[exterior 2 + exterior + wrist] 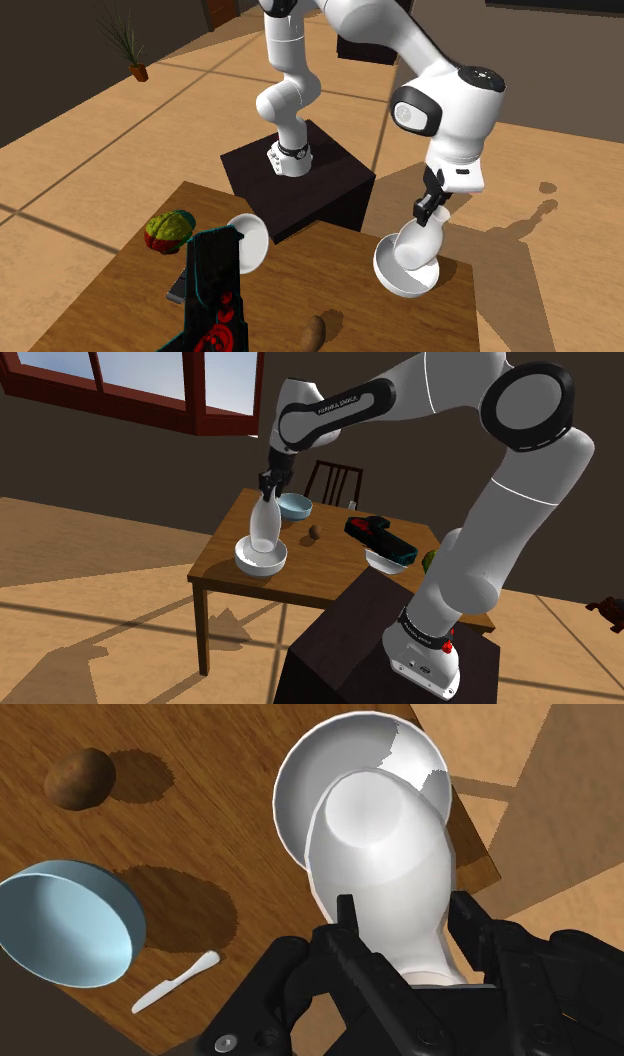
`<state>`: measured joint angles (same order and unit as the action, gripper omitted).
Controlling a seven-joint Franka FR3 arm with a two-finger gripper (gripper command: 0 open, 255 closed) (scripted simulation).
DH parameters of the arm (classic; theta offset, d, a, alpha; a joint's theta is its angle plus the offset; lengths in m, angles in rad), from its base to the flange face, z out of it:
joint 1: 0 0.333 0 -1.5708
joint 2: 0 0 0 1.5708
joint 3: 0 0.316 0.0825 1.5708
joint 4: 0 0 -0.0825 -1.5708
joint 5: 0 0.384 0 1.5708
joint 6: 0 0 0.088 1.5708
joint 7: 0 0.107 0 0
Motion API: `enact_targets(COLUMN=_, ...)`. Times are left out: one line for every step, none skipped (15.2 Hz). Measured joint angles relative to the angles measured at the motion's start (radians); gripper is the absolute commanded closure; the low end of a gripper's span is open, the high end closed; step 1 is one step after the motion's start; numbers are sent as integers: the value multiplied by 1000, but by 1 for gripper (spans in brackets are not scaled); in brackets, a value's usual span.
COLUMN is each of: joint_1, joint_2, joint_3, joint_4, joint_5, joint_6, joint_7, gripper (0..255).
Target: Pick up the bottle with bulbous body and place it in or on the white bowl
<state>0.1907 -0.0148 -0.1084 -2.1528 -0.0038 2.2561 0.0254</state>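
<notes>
Place: you are looking at a dining room in a home.
Table: wooden dining table (322,562) on a plank floor (90,542).
Chair: dark wooden chair (333,480) drawn up to the table.
Window: red-framed window (150,380) beyond the table.
Plant: potted plant (126,42), well apart from the table.

Bench (330,567), placed by the edge bowl (245,560): bottle (263,524) in it, held by my gripper (269,490); second bowl (295,506) behind; round lump (314,533) to the shoulder view's right.

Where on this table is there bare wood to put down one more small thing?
Bare wood lies between the white bowl under the bottle, the brown lump and the black box. Crowded beside the black box, where a second white bowl and a green-red fruit sit.
</notes>
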Motion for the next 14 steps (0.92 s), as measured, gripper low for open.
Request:
enact_targets(joint_1=-1, joint_2=7, joint_3=-1, joint_4=-8, joint_5=1, joint_6=15, joint_7=-2, gripper=255)
enact_targets(joint_1=-1, joint_2=13, joint_3=-1, joint_4=-21, joint_5=2, joint_6=34, joint_7=-2, gripper=255)
enact_targets(joint_1=0, joint_2=19, joint_3=0, joint_4=-23, joint_5=3, joint_6=42, joint_7=-2, gripper=255)
enact_targets(joint_1=0, joint_2=21, joint_3=0, joint_4=-24, joint_5=3, joint_6=45, joint_7=-2, gripper=255)
enact_targets(joint_1=0, joint_2=23, joint_3=0, joint_4=-25, joint_5=3, joint_6=47, joint_7=-2, gripper=255)
enact_targets(joint_1=0, joint_2=23, joint_3=0, joint_4=-25, joint_5=3, joint_6=48, joint_7=-2, gripper=255)
enact_targets(joint_1=0, joint_2=24, joint_3=0, joint_4=-25, joint_5=3, joint_6=49, joint_7=-2, gripper=255)
enact_targets(joint_1=0, joint_2=24, joint_3=0, joint_4=-25, joint_5=3, joint_6=49, joint_7=-2, gripper=255)
enact_targets(joint_1=0, joint_2=24, joint_3=0, joint_4=-25, joint_5=3, joint_6=49, joint_7=-2, gripper=255)
enact_targets(joint_1=0, joint_2=24, joint_3=0, joint_4=-25, joint_5=3, joint_6=49, joint_7=-2, gripper=0)
enact_targets(joint_1=0, joint_2=24, joint_3=0, joint_4=-25, joint_5=3, joint_6=50, joint_7=-2, gripper=0)
enact_targets(joint_1=0, joint_2=24, joint_3=0, joint_4=-25, joint_5=3, joint_6=50, joint_7=-2, gripper=0)
enact_targets(joint_1=0, joint_2=24, joint_3=0, joint_4=-25, joint_5=3, joint_6=50, joint_7=-2, gripper=0)
enact_targets(joint_1=0, joint_2=24, joint_3=0, joint_4=-25, joint_5=3, joint_6=50, joint_7=-2, gripper=0)
